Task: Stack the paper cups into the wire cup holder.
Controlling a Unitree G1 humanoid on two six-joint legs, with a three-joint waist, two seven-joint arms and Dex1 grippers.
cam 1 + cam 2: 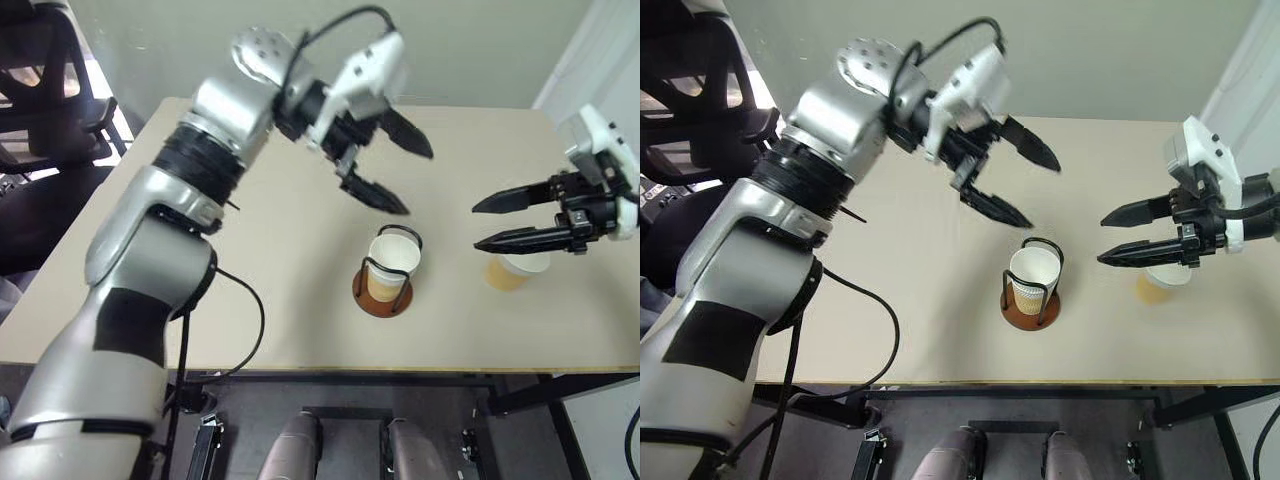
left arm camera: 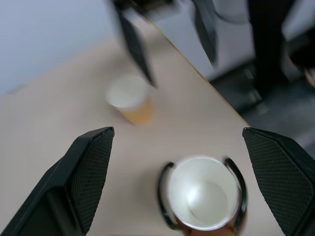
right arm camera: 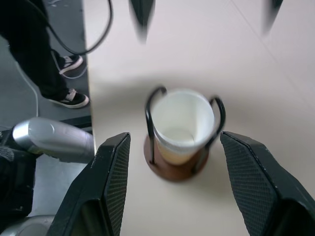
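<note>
On the smooth beige bench (image 1: 280, 300), one tapered paper cup (image 1: 394, 262) sits inside the wire cup holder (image 1: 383, 290); a second cup (image 1: 515, 270), perhaps empty, stands beneath the spread right hand (image 1: 485, 224). Left hand (image 1: 402, 175) spread, empty.

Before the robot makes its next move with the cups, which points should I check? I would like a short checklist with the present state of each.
1. Cup in the wire cup holder stands upright between the loops: ok.
2. Left gripper is open, empty and above the holder: ok.
3. Loose paper cup on the table stands upright, rim up: ok.
4. Right gripper is open with nothing between its fingers: ok.
5. Right gripper lined up around the loose cup: not ok, its fingers are above the cup.
6. Where the third cup is, perhaps nested in the holder: cannot tell.
</note>
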